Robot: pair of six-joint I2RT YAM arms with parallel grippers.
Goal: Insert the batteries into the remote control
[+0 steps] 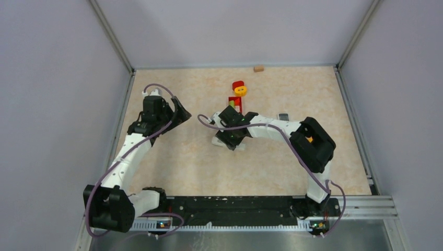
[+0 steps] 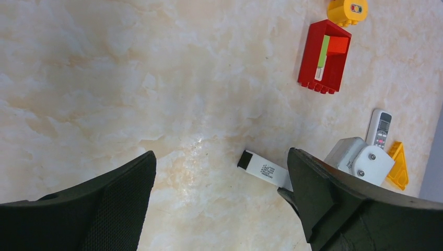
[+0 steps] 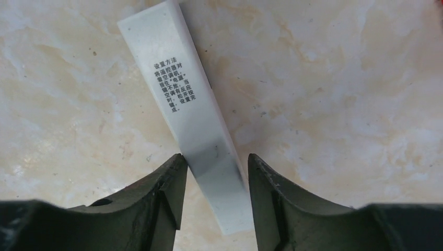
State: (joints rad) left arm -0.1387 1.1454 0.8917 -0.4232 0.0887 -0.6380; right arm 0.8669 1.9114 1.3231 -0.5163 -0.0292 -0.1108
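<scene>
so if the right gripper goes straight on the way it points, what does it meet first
The right gripper would likely meet the white remote lying between its jaws; depth is unclear.

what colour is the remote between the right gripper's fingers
The remote is white with small black print, clearest in the right wrist view.

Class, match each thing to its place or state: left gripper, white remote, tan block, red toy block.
Things:
1 left gripper
2 white remote
3 tan block
4 red toy block

Places or states:
A at the far edge of the table
B between the fingers of the right gripper
C wide open, empty
D next to the yellow piece

Pairs: 1-C, 2-B, 3-A, 4-D
</scene>
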